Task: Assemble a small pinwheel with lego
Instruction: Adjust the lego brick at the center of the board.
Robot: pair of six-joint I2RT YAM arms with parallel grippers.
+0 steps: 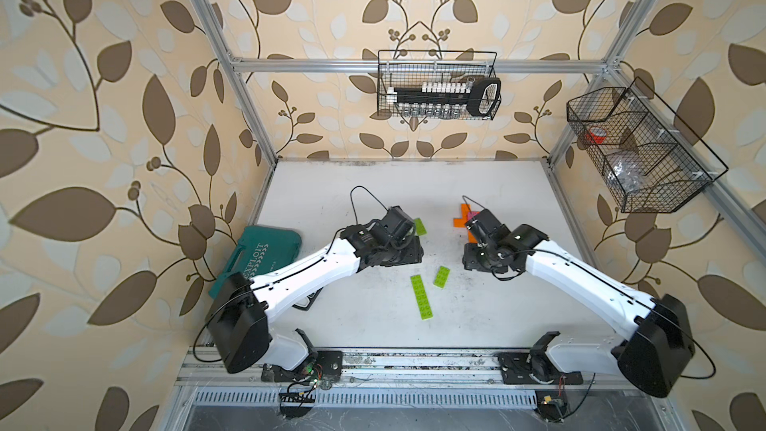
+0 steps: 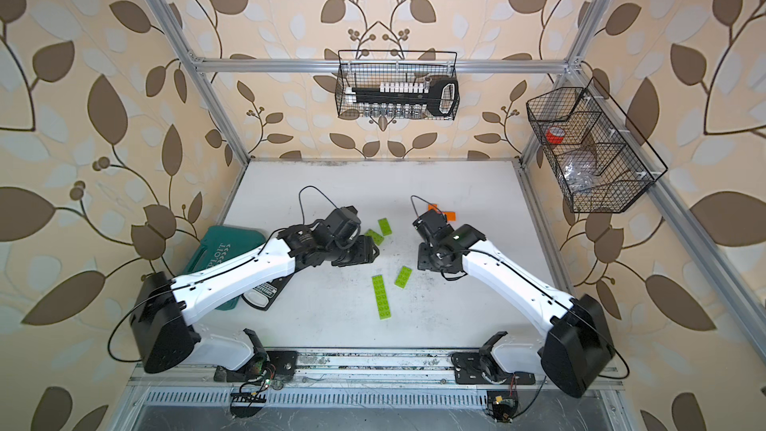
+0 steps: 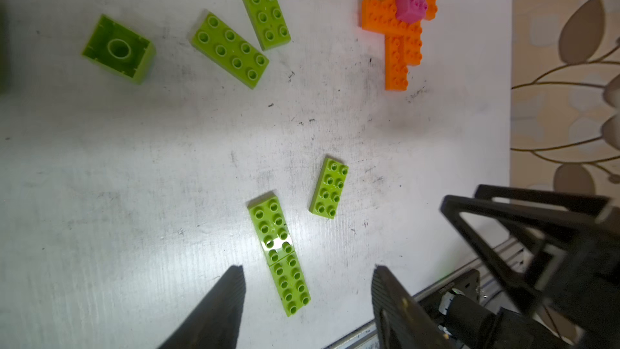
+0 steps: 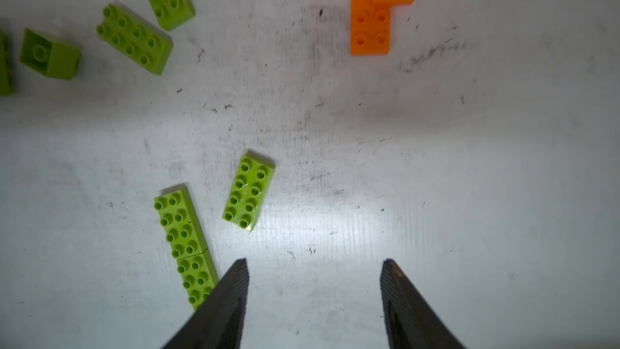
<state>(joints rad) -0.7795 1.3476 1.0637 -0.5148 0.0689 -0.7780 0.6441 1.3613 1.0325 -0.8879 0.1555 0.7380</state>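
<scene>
A short brick (image 3: 329, 188) lies just beside the long joined pair (image 3: 279, 255).

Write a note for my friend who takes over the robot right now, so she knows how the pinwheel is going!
Left end effector: open, empty.
Right end effector: open, empty.
Done: orange cross is built, with the pink block on its middle.
Loose on the table: long green strip of two bricks end to end, short green brick beside it, two more green bricks farther off, small green block upside down.
Left: probably joining the green pieces to the cross.
</scene>
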